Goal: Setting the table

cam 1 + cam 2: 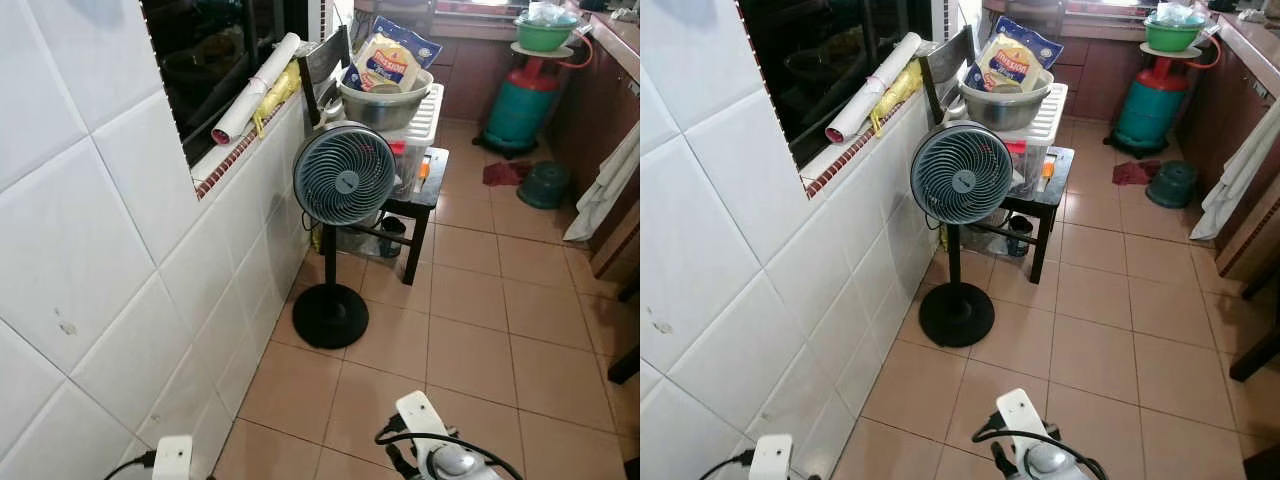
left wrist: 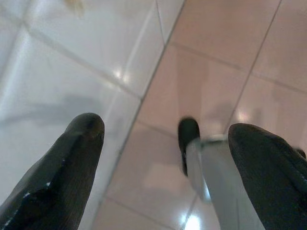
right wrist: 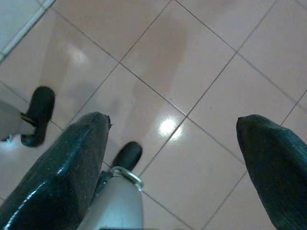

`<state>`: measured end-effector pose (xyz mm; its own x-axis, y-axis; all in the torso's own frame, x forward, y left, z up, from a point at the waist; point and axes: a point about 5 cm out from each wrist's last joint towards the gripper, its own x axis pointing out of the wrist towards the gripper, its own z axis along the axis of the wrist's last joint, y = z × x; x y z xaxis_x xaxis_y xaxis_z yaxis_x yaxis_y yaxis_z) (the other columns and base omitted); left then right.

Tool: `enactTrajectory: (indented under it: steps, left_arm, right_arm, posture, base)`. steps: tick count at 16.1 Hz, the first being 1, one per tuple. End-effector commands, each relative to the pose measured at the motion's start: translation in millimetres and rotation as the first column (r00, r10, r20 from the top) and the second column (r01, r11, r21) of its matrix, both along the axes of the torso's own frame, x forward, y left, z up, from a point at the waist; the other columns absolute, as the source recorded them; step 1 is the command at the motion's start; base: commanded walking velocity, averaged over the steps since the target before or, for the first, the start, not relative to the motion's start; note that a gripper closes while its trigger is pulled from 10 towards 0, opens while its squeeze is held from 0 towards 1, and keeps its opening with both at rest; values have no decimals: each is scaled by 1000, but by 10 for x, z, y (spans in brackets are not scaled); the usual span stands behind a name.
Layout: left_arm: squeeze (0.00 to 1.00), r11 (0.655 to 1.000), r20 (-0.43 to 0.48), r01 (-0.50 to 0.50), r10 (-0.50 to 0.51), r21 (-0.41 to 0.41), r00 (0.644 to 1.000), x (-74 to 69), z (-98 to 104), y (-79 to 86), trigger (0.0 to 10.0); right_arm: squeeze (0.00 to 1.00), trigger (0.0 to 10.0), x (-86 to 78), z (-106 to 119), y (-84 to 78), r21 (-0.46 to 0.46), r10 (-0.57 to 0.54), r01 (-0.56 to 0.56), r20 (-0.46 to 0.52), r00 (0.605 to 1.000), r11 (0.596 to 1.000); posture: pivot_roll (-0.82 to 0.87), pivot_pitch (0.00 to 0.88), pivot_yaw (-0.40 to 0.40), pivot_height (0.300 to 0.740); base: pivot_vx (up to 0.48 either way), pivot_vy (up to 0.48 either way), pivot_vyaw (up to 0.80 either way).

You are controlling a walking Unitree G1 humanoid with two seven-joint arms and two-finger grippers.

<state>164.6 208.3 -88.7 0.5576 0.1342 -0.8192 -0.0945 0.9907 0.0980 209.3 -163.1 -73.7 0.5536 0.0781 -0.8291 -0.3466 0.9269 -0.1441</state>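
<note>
Both arms hung low at the near edge of the head views, the left moving slowly, the right still. The left tool [image 2: 163,158] pointed down at the seam where the white tiled wall [image 1: 110,270] met the floor [image 1: 480,340], its two black fingers [image 2: 72,163] spread wide with nothing between them. The right tool [image 3: 172,163] also pointed down over bare terracotta tile, fingers [image 3: 67,167] released and well apart, gripping nothing. Farther ahead a standing fan [image 1: 344,175] on a round black base stood on the floor close to the wall. Just behind the fan sat a small dark desk [image 1: 432,185] carrying a white plastic crate [image 1: 425,115], and on the crate a metal basin [image 1: 385,100] with a yellow and blue packet [image 1: 392,60] propped inside. On the window ledge to the left lay a rolled white sheet [image 1: 258,85], tilted against the dark window. At the far end stood a green gas cylinder [image 1: 522,100] with a green bowl [image 1: 545,35] on top, a dark green item [image 1: 545,185] on the floor near it, and a pale cloth [image 1: 605,190] hanging off the wooden cabinets on the right. No tableware for the setting could be made out beyond the basin and the bowl.
</note>
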Motion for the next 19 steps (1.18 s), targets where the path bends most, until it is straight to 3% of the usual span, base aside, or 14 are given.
enactTrajectory:
  steps: [1, 2, 6, 12, 13, 17, 19]
  left_arm:
    - [0, 1000, 46, 5, -6, 28, 999, 107, 66, 73, 10000]
    - [0, 999, 96, -3, -2, 42, 995, 230, 141, 122, 10000]
    - [0, 1000, 191, 0, -4, 18, 982, 428, 266, 140, 10000]
    - [0, 999, 333, -6, 20, -44, 943, 583, 401, 106, 10000]
    - [0, 998, 396, 6, 16, -56, 918, 612, 446, 48, 10000]
    - [0, 994, 503, -10, 64, -110, 862, 619, 533, -60, 10000]
    - [0, 996, 618, 28, 32, -87, 785, 577, 703, -156, 10000]
  right_arm:
    - [0, 10000, 53, 30, 15, 31, -45, 44, 26, 999, 999]
    - [0, 10000, 119, 71, 36, 68, -79, 76, 55, 995, 995]
    - [0, 10000, 306, 196, 99, 104, -79, 65, 140, 987, 992]
    - [0, 10000, 530, 368, 88, 126, -110, 82, 234, 966, 989]
    - [0, 10000, 618, 444, 71, 154, -136, 97, 270, 953, 983]
    - [0, 10000, 739, 561, 38, 201, -181, 119, 322, 929, 972]
    - [0, 10000, 840, 675, 3, 220, -194, 115, 383, 903, 969]
  posture:
    - [-43, 0, 57, 740]
    - [-53, 0, 60, 740]
    - [-53, 0, 48, 740]
    - [-45, 0, 35, 740]
    - [-39, 0, 28, 740]
    - [-30, 0, 20, 740]
    - [-20, 0, 11, 740]
  base:
    - [0, 0, 0]
    - [0, 0, 0]
    - [0, 0, 0]
    - [0, 0, 0]
    - [0, 0, 0]
    - [0, 0, 0]
    - [0, 0, 0]
